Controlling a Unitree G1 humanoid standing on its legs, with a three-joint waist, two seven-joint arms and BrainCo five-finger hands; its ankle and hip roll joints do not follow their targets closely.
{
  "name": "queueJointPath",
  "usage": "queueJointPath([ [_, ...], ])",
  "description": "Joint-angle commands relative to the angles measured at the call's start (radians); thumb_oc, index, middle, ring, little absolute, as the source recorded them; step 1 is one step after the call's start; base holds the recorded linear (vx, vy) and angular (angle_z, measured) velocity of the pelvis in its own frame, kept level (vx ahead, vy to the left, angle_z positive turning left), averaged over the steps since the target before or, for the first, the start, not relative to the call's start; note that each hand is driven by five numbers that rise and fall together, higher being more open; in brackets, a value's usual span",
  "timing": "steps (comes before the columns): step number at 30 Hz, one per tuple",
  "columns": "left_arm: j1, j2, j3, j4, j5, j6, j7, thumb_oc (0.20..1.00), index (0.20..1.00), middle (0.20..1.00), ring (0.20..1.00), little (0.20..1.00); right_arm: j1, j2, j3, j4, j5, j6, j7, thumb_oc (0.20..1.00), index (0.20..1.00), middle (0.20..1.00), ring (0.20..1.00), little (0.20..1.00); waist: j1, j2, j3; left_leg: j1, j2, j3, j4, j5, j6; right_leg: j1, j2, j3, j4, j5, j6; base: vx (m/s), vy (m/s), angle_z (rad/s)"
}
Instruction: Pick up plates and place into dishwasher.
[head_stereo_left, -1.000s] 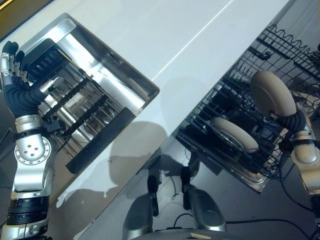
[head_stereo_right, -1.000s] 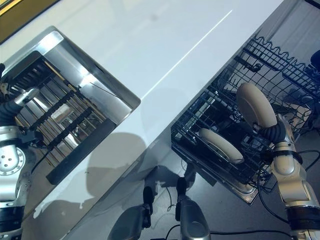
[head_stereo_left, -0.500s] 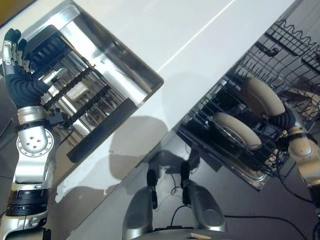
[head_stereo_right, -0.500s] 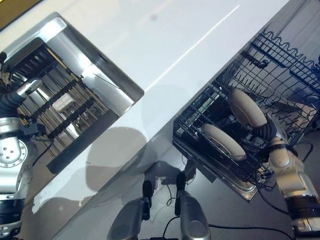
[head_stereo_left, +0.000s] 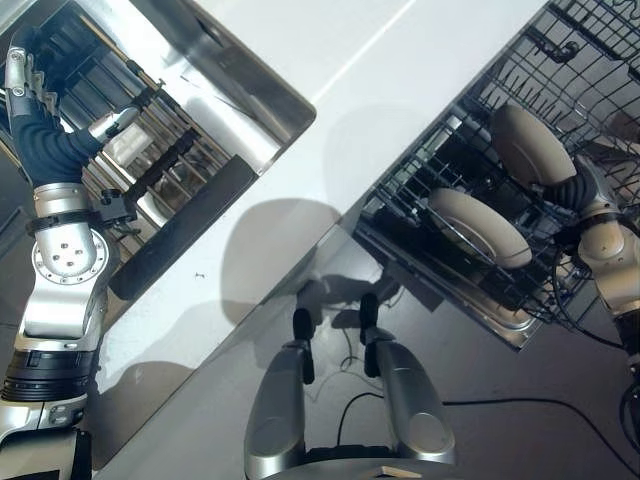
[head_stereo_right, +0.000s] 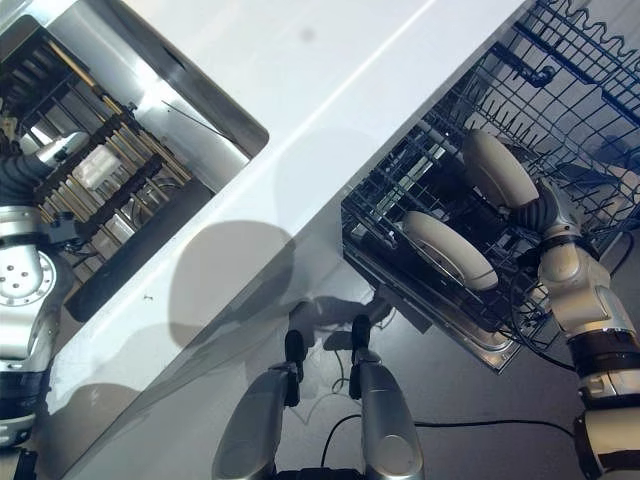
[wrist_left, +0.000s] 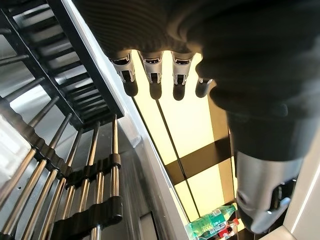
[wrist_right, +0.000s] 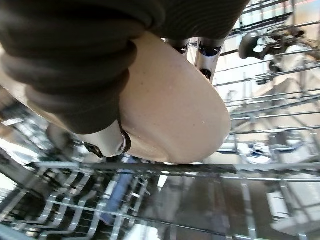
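The held plate (head_stereo_left: 532, 146) is beige and stands tilted on edge inside the wire rack (head_stereo_left: 470, 170) of the dishwasher, low among the tines. The right hand (wrist_right: 107, 107) grips it: in the right wrist view the thumb lies across the near face and the fingers (wrist_right: 209, 50) curl over the far side, pinching the plate between them. Its lower rim sits just above a horizontal rack wire. A second plate (head_stereo_left: 478, 227) of the same colour leans in the rack just beside the first, nearer the robot, apart from the hand. The rack is pulled out over the dark floor, beside the edge of a white counter (head_stereo_left: 330, 120). At the counter's other end a steel sink (head_stereo_left: 215, 95) holds a black drying rack (head_stereo_left: 165, 160) with metal rods. The left hand (head_stereo_left: 45, 140) is raised over that sink, its fingers (wrist_left: 152, 75) straight and side by side, thumb apart, touching nothing.
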Motion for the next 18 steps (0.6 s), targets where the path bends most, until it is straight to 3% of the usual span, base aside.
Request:
queueJointPath([
  [1, -0.075, 0.024, -0.012, -0.013, -0.007, -0.009, 0.029, 1.0, 1.0, 1.0, 1.0, 1.0, 0.012, -0.012, 0.156, 0.089, 0.01, 0.031, 0.042, 0.2, 0.2, 0.2, 0.2, 0.2, 0.014, 0.03, 0.016, -0.142, 0.055, -0.048, 0.033, 0.111, -0.052, 0.001, -0.037, 0.017, 0.03, -0.072, 0.05, -0.03, -0.057, -0.01],
  [11, -0.099, 0.064, -0.025, -0.021, -0.037, 0.001, 0.027, 1.0, 1.0, 1.0, 1.0, 1.0, -0.027, -0.011, 0.213, 0.209, 0.039, 0.089, 0.035, 0.2, 0.2, 0.2, 0.2, 0.2, 0.034, 0.038, 0.016, -0.173, 0.054, -0.057, 0.031, 0.119, -0.048, -0.025, -0.037, -0.006, 0.035, -0.07, 0.047, -0.02, -0.04, 0.0],
  [13, -0.106, 0.067, -0.028, -0.025, -0.04, 0.008, 0.025, 1.0, 1.0, 1.0, 1.0, 1.0, -0.028, -0.006, 0.21, 0.214, 0.044, 0.084, 0.035, 0.674, 0.674, 0.674, 0.674, 0.674, 0.036, 0.036, 0.016, -0.17, 0.052, -0.057, 0.026, 0.119, -0.046, -0.024, -0.038, -0.009, 0.034, -0.069, 0.049, -0.01, -0.005, 0.02],
  [14, -0.111, 0.068, -0.029, -0.023, -0.041, 0.009, 0.024, 1.0, 1.0, 1.0, 1.0, 1.0, -0.028, -0.005, 0.211, 0.214, 0.047, 0.081, 0.029, 1.0, 1.0, 1.0, 1.0, 1.0, 0.036, 0.036, 0.016, -0.169, 0.051, -0.057, 0.025, 0.119, -0.046, -0.024, -0.038, -0.01, 0.033, -0.067, 0.049, -0.03, -0.005, 0.04],
  [18, -0.115, 0.071, -0.033, -0.022, -0.043, 0.01, 0.028, 1.0, 1.0, 1.0, 1.0, 1.0, -0.016, 0.006, 0.19, 0.184, 0.064, 0.078, -0.019, 1.0, 1.0, 1.0, 1.0, 1.0, 0.033, 0.032, 0.016, -0.155, 0.047, -0.054, 0.015, 0.117, -0.043, -0.017, -0.04, -0.011, 0.028, -0.062, 0.052, -0.02, 0.006, 0.02],
])
